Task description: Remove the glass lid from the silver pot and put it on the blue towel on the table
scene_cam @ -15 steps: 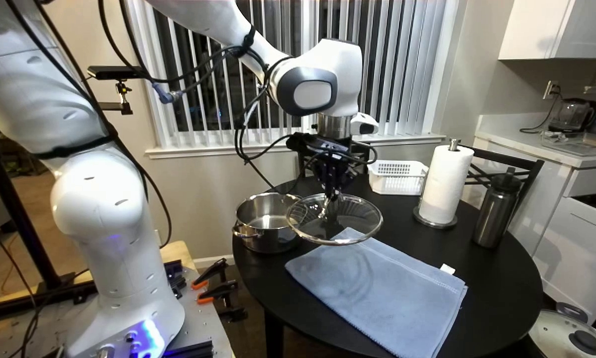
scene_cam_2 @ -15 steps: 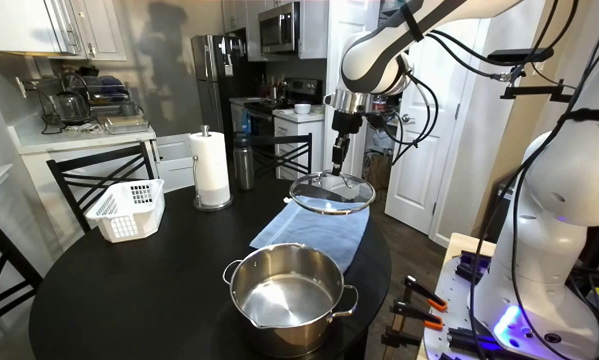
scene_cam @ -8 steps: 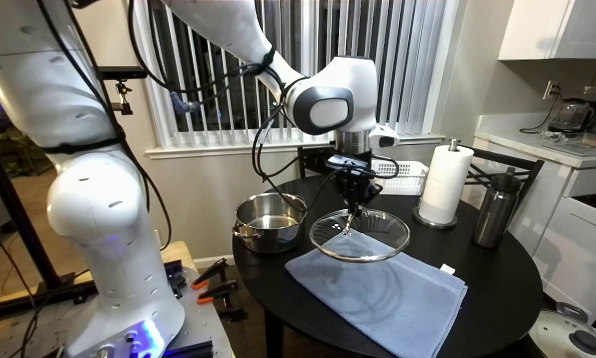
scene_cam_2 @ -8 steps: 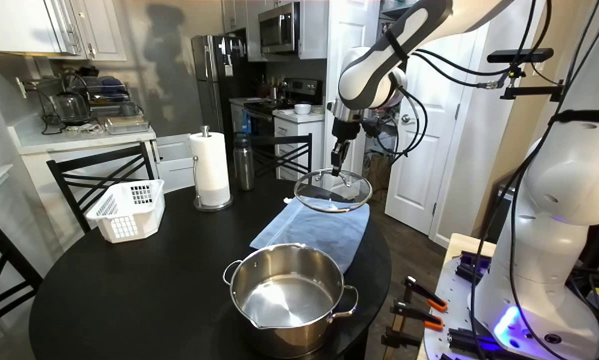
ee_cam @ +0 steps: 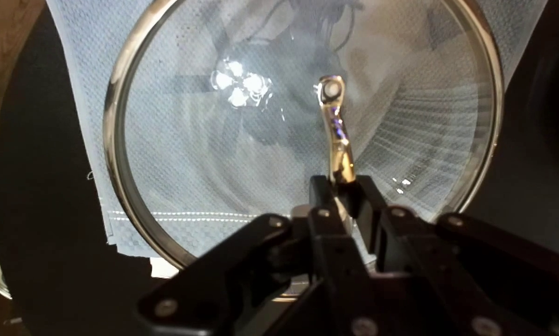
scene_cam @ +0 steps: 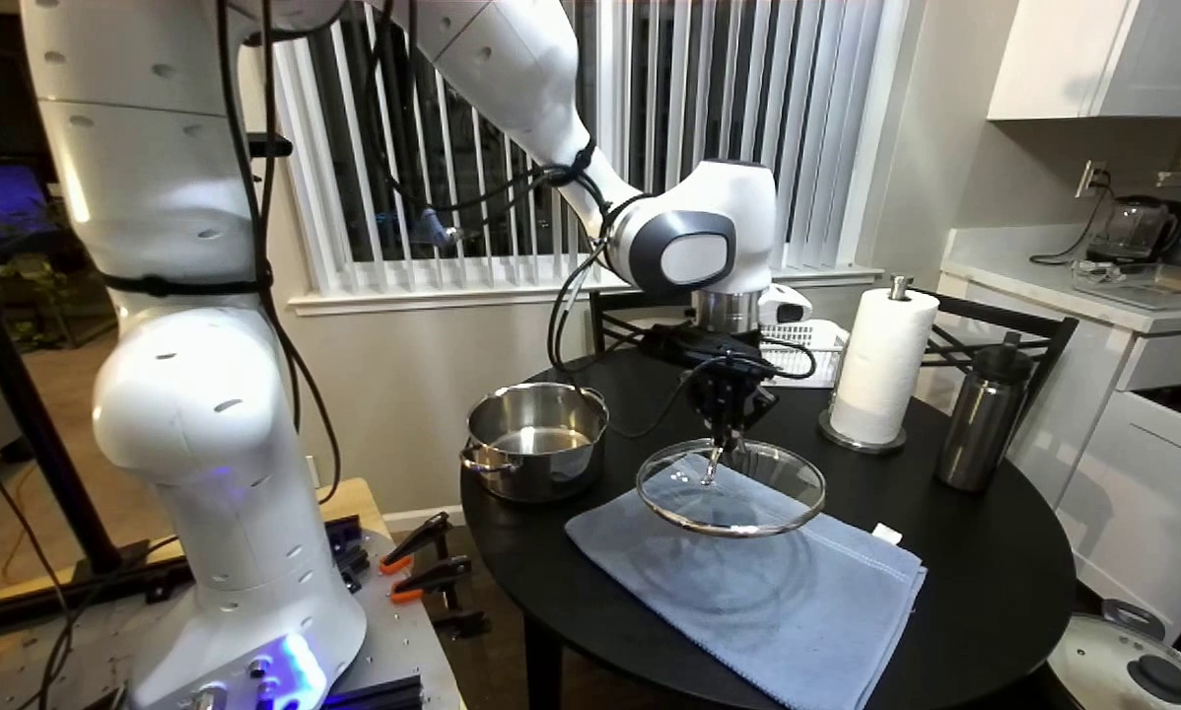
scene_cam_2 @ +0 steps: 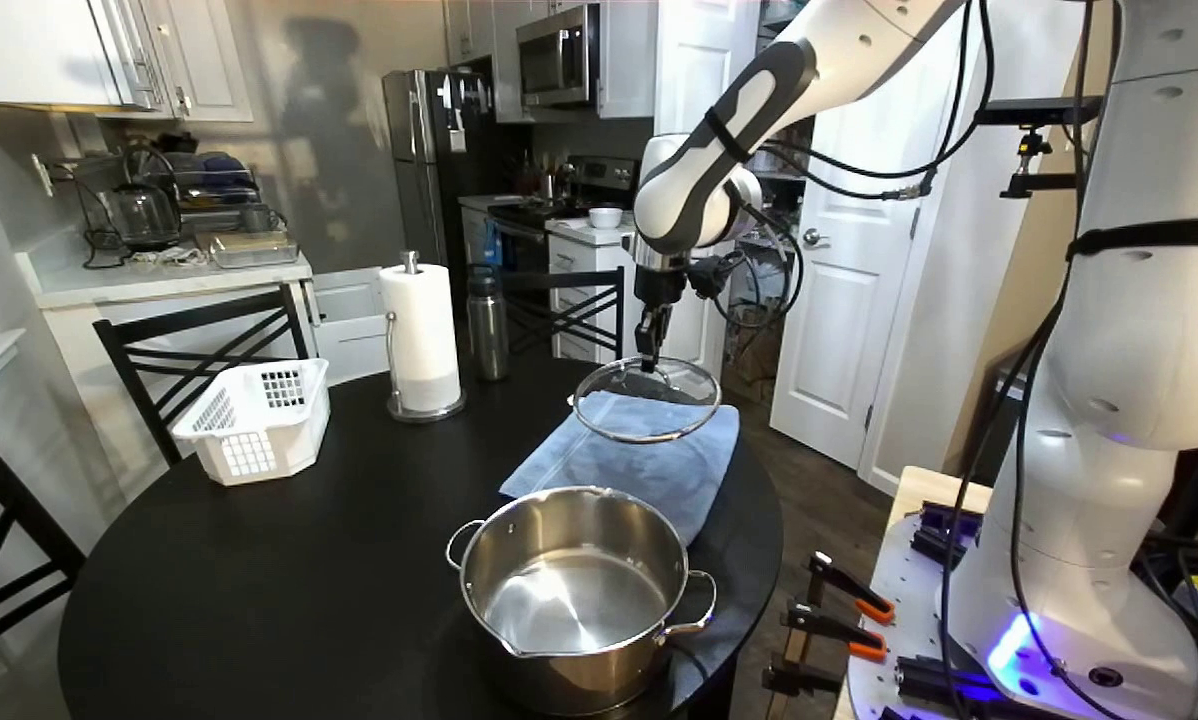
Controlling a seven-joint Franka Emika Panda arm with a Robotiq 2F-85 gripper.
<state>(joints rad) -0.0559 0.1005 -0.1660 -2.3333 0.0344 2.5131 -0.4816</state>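
We are seeing the black, squared fingers (ee_cam: 321, 196) of the dark, jointed gripper (ee_cam: 344, 183) pinching the curved, shiny metal handle (ee_cam: 339, 130) of the round, clear glass lid (ee_cam: 270, 158); the lid, ringed by a thin metal rim (ee_cam: 114, 116), is hanging over the large, light-blue, rectangular towel (scene_cam: 807, 611), apart from its surface; in the wrist view we are looking through the glass onto the towel's weave and a double line of white stitching (ee_cam: 200, 216); the towel is lying flat on the round, nearly black table (scene_cam_2: 289, 580), with a small white tag (scene_cam: 886, 533) sticking out at its edge; near the towel, the short, wide, shiny silver pot (scene_cam_2: 579, 590) is standing open, its two loop handles (scene_cam_2: 689, 627) jutting out on opposite sides; farther out on the same tabletop we are finding the white, cylindrical paper-towel roll (scene_cam: 884, 370) standing upright on its metal holder (scene_cam: 900, 287), the tall steel bottle with a dark cap (scene_cam: 980, 429), and the white, perforated plastic basket (scene_cam_2: 259, 425); beside the table the white, rounded robot arm (scene_cam: 196, 375) is standing, a black strap (scene_cam: 184, 288) circling it, and is bending out over the towel.
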